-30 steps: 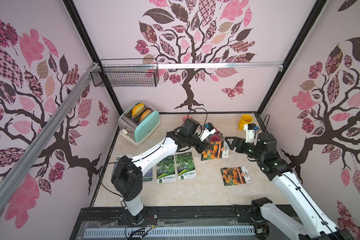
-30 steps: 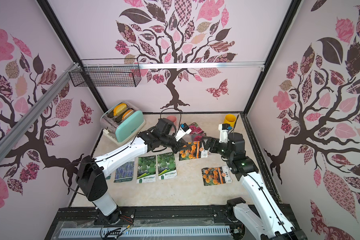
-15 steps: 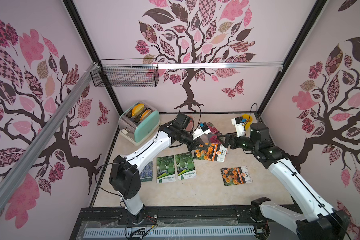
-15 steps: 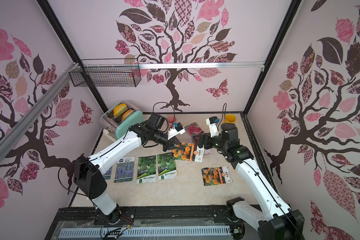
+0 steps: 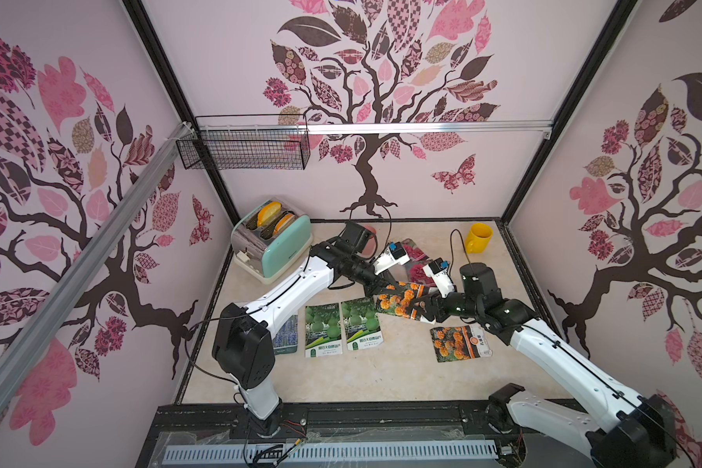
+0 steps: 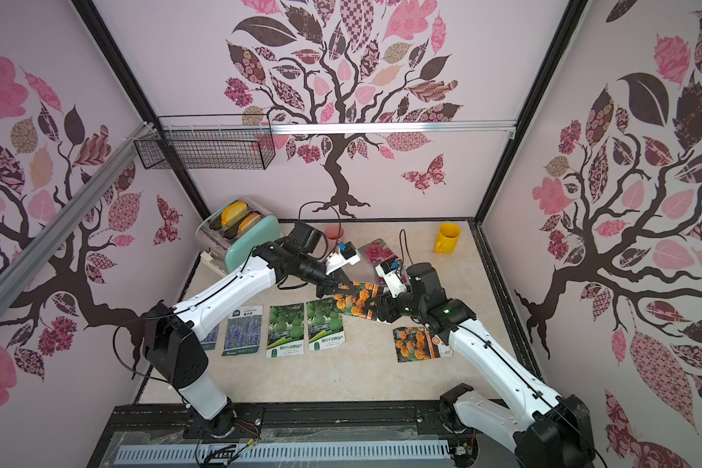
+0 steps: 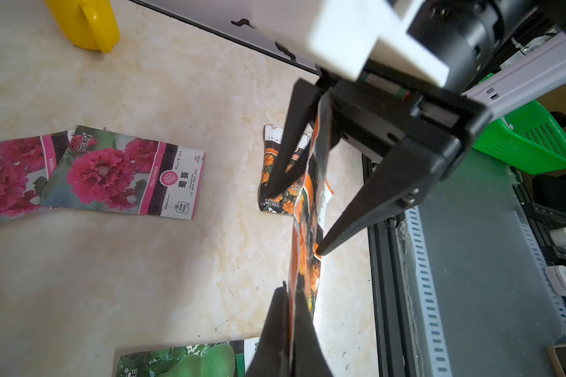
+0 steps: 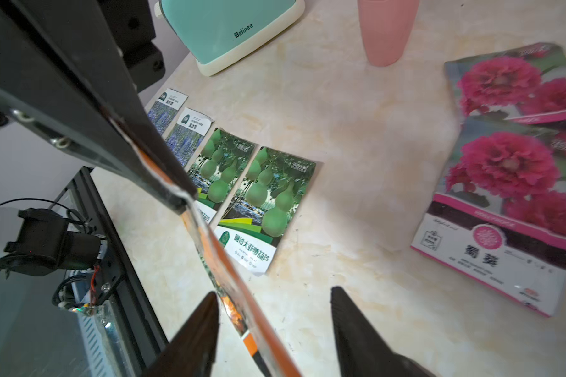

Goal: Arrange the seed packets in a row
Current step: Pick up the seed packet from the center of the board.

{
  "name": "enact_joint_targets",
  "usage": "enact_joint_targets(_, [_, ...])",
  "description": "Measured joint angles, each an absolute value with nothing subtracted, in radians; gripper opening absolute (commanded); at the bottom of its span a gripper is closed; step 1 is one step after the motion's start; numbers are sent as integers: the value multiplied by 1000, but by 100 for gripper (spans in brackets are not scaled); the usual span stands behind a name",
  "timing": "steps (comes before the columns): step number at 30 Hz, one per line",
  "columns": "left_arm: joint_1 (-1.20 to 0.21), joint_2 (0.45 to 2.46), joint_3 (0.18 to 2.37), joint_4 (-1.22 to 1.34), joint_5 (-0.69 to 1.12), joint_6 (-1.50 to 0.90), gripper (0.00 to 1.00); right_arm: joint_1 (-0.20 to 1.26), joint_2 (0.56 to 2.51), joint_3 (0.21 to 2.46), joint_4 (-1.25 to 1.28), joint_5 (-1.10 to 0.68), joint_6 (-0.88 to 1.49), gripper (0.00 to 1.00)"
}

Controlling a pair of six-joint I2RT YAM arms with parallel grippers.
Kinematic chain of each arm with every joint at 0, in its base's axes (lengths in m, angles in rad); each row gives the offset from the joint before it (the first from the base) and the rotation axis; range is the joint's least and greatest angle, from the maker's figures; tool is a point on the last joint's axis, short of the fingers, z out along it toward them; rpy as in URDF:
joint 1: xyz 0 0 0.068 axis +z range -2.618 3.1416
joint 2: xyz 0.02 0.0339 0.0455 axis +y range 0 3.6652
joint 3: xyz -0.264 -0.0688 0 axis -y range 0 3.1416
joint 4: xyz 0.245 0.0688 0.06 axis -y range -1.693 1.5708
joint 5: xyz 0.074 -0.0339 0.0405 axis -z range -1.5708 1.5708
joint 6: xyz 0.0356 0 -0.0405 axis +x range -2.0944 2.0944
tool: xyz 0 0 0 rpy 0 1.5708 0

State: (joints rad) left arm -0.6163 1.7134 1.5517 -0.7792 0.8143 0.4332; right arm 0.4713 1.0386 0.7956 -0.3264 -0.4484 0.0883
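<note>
top views. the held marigold packet (image 5: 398,302) hangs above the table (image 5: 381,372), printed face up, its long axis running side to side from the left gripper (image 5: 375,288) to the right gripper (image 5: 420,308). two gourd packets (image 6: 286,330) and two lavender packets (image 6: 242,330) lie side by side in a row, long axes front to back, the gourd label strips toward the arm bases, the lavender ones away from them. a flat marigold packet (image 6: 418,344) lies crosswise to them, label end toward the right wall.

left wrist. i see the left gripper (image 7: 290,293) clamped tight on one short end of the held marigold packet (image 7: 306,228), which shows edge-on. the right gripper (image 7: 294,222) straddles the far end with its jaws apart; i cannot tell whether either finger touches it. a hollyhock packet (image 7: 125,173) reads "hollyhock".

right wrist. the right gripper (image 8: 274,292) stands spread, the held marigold packet (image 8: 223,271) passing between its fingers with a clear gap on one side. the toaster (image 8: 236,29) reads "belinee".
</note>
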Motion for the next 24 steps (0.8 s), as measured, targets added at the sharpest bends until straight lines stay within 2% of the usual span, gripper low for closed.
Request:
enact_joint_targets(3, [-613, 1713, 1548, -763, 810, 394, 0, 483, 1010, 760, -294, -448, 111, 0])
enact_joint_targets(5, [-610, 1713, 1544, -713, 799, 332, 22, 484, 970, 731, -253, -443, 133, 0])
enact_joint_targets(6, [-611, 1711, 1543, -685, 783, 290, 29, 484, 952, 718, -233, -437, 146, 0])
enact_joint_targets(9, [-583, 1681, 1501, -558, 694, 113, 41, 484, 911, 689, -187, -416, 201, 0])
enact_joint_targets(11, [-521, 1628, 1423, -435, 642, -54, 54, 483, 904, 673, -131, -396, 264, 0])
enact_joint_targets(14, [-417, 1525, 1281, -280, 539, -284, 57, 481, 908, 652, -47, -356, 371, 0])
enact_joint_targets(16, [-395, 1449, 1178, -194, 474, -408, 58, 475, 917, 644, 8, -333, 448, 0])
enact_joint_targets(21, [-466, 1303, 926, 36, 418, -656, 59, 453, 942, 623, 191, -311, 642, 0])
enact_joint_targets(24, [-532, 1297, 844, 174, 395, -768, 59, 449, 967, 620, 274, -311, 730, 0])
